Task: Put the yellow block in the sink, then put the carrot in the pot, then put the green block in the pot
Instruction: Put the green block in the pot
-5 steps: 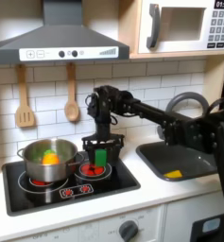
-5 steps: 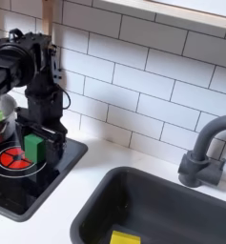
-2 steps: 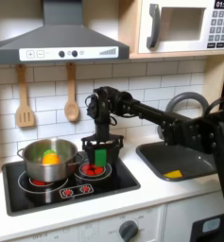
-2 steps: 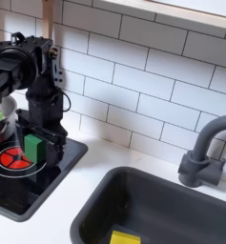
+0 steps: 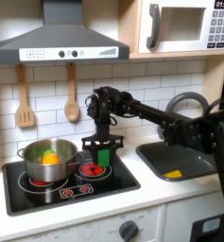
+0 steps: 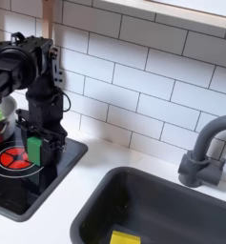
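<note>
Silver pot [image 5: 47, 163]: sits on the stove's left burner in the first exterior view, holding the orange carrot [image 5: 49, 158].
Gripper [image 5: 102, 147]: black fingers clamp the green block [image 5: 102, 154] just above the red right burner [image 5: 93, 171].
Sink [image 5: 180, 161]: dark grey basin at the first exterior view's right, with the yellow block [image 5: 173, 174] inside.

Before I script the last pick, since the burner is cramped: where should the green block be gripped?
Judging by its upright pose on the burner, grip the green block across its two flat vertical sides, coming straight down, as the gripper stands now. The pot sits to the first exterior view's left.
</note>
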